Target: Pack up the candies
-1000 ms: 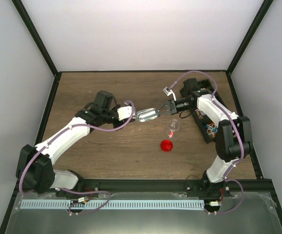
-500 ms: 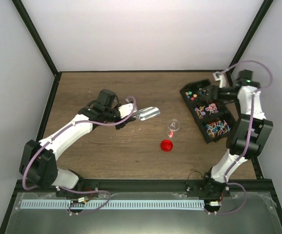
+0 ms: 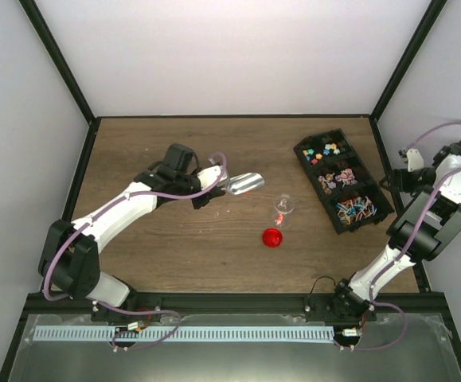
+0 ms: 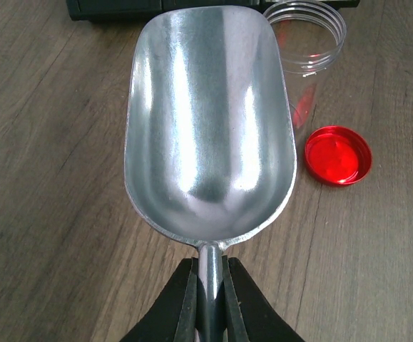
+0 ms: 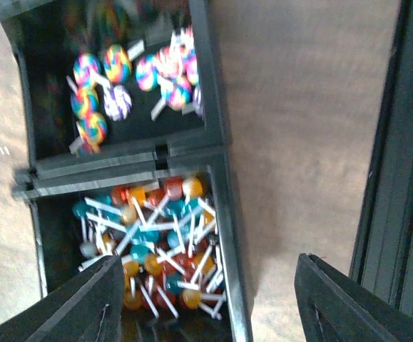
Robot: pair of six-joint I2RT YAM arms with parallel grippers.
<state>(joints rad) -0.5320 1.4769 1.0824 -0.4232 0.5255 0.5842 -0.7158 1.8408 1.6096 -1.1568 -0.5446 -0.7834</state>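
Silvery empty scoop point(image 4: 210, 121), its handle pinched in the left gripper point(image 4: 208, 285), hangs near a clear jar point(image 4: 313, 50) and red lid point(image 4: 338, 154). Candies point(image 5: 149, 242) fill a black tray point(image 3: 370, 170) at the table's right, the right gripper point(image 5: 206, 303) spread wide over its right edge.

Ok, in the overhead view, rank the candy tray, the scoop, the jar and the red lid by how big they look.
1. black candy tray
2. metal scoop
3. clear jar
4. red lid
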